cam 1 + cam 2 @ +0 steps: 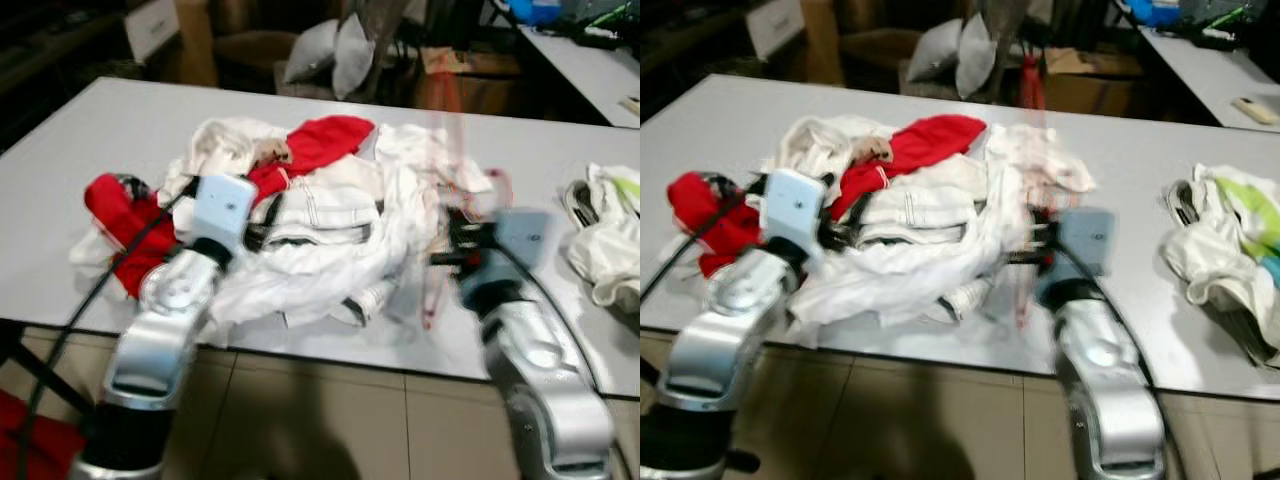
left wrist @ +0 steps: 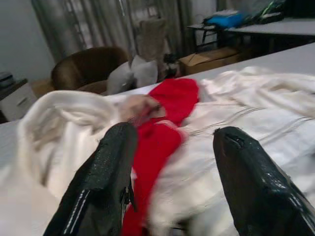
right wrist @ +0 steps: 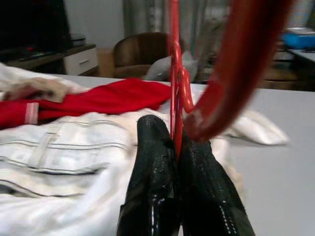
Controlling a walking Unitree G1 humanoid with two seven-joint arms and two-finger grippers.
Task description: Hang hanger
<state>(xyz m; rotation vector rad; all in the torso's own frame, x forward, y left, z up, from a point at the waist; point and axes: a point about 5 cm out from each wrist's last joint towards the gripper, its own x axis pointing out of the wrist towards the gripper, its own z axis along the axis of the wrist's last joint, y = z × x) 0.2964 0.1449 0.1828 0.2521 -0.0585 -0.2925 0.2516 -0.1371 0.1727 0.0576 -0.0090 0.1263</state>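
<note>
A thin red hanger (image 3: 174,73) stands upright between the fingers of my right gripper (image 3: 174,132), which is shut on it. In the eye views this gripper (image 1: 455,245) is motion-blurred at the right edge of a pile of white and red clothes (image 1: 320,220) on the white table (image 1: 100,130), with the hanger (image 1: 1032,90) smeared above it. My left gripper (image 2: 172,142) is open and low over the left part of the pile, pointing at a red garment (image 2: 167,113). In the left eye view its fingers are mostly hidden behind the wrist (image 1: 222,205).
A second heap of white and green clothes (image 1: 610,240) lies at the table's right end. Behind the table are a brown armchair with grey cushions (image 1: 330,50), a cardboard box (image 1: 470,80) and another table (image 1: 590,60). Tiled floor runs along the near table edge.
</note>
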